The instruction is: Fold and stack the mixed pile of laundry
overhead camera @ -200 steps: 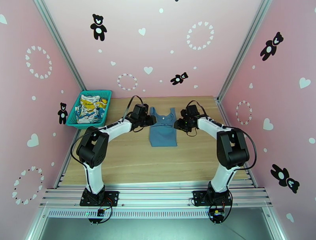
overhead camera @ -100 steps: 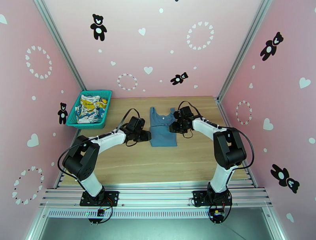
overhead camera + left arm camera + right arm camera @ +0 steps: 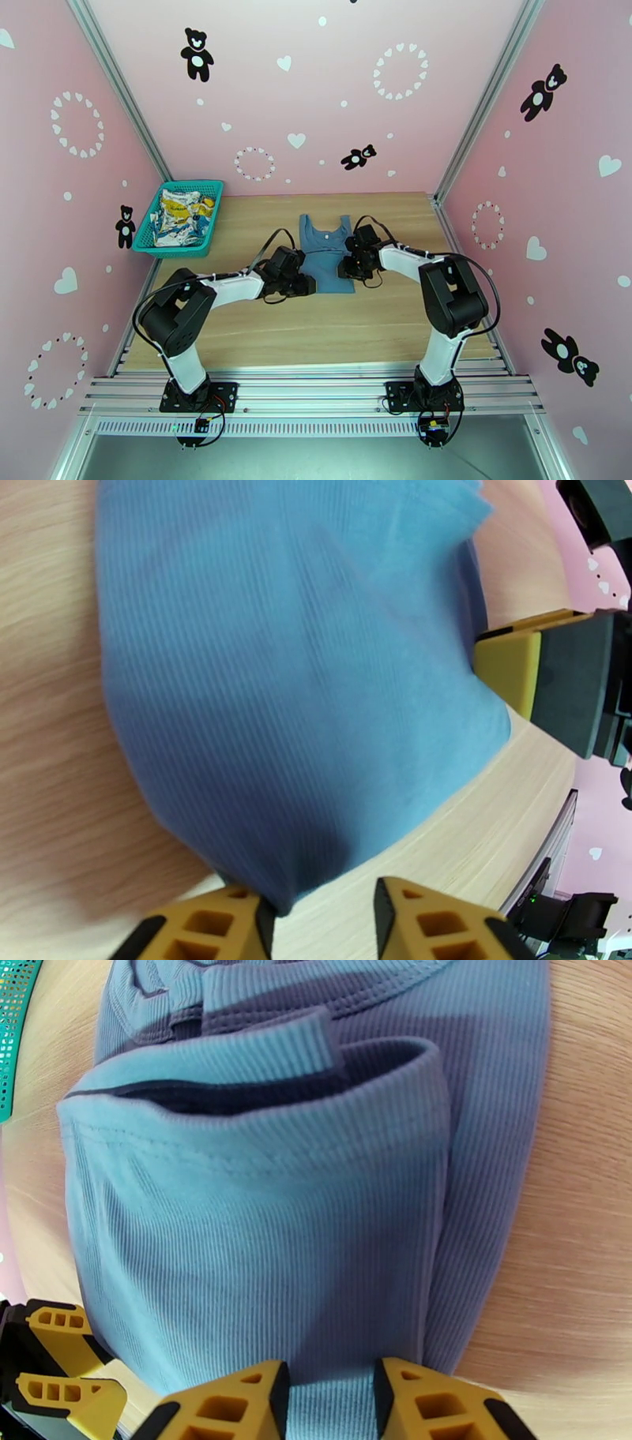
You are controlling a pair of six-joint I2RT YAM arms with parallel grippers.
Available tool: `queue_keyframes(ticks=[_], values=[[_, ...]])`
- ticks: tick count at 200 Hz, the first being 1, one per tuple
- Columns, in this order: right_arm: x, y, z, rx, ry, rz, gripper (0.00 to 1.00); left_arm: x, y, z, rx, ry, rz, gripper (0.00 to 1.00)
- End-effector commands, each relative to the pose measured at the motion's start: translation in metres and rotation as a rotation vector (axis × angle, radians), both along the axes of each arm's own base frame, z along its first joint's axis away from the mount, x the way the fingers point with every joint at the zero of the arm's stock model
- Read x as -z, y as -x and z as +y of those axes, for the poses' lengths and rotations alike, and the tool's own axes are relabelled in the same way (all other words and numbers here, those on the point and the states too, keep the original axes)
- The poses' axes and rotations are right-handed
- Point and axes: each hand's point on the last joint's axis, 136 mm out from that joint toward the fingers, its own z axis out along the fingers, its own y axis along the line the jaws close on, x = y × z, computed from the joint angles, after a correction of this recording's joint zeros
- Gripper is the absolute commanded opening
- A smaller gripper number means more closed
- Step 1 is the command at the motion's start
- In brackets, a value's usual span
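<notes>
The dusty-blue tank top (image 3: 325,254) lies flat mid-table, straps toward the back wall. My left gripper (image 3: 310,286) is low at its near left corner. In the left wrist view its yellow fingers stand apart, and the corner of the tank top (image 3: 292,717) reaches just between them beside the left finger (image 3: 213,926). My right gripper (image 3: 345,268) is at the right edge. In the right wrist view the edge of the tank top (image 3: 261,1260) lies in the gap of the right gripper (image 3: 332,1402), whose jaws are still apart. The white printed cloth (image 3: 180,213) sits in the basket.
A teal mesh basket (image 3: 207,189) stands at the back left of the table against the pink wall. Bare wood lies in front of the tank top, ending at the metal rail near the arm bases.
My left gripper has slid nearer along the tank top's left edge to its near corner. My right gripper has moved in and nearer along the right edge. Both pairs of jaws have narrowed.
</notes>
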Motion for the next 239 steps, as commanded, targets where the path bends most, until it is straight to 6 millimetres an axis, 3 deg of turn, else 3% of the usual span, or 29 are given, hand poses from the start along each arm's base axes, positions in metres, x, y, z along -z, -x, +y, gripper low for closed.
queue_keyframes(ticks=[1, 47, 91, 132, 162, 208, 231, 239], values=[[0.014, 0.004, -0.008, 0.020, 0.040, 0.028, 0.34, -0.006, -0.005, -0.001, -0.013, 0.002, -0.024, 0.31], [0.020, 0.007, -0.011, 0.025, 0.052, 0.042, 0.34, -0.020, 0.004, 0.012, -0.002, -0.045, -0.033, 0.09], [0.025, 0.007, -0.015, 0.034, 0.076, 0.049, 0.34, -0.016, 0.030, 0.048, 0.021, -0.224, 0.022, 0.06], [0.033, 0.007, -0.016, 0.036, 0.089, 0.065, 0.34, 0.000, 0.046, 0.068, 0.034, -0.325, 0.090, 0.29], [0.030, 0.008, -0.017, 0.039, 0.087, 0.067, 0.34, -0.003, 0.042, 0.073, 0.011, -0.349, 0.075, 0.34], [-0.017, 0.016, -0.020, 0.047, 0.031, 0.005, 0.35, -0.035, 0.029, 0.041, -0.081, -0.086, 0.002, 0.47], [-0.028, 0.029, -0.032, 0.077, -0.022, 0.018, 0.40, -0.036, 0.023, 0.034, -0.180, 0.004, 0.004, 0.55], [-0.028, 0.035, -0.037, 0.091, -0.042, 0.035, 0.42, -0.022, 0.029, 0.038, -0.206, -0.009, 0.033, 0.58]])
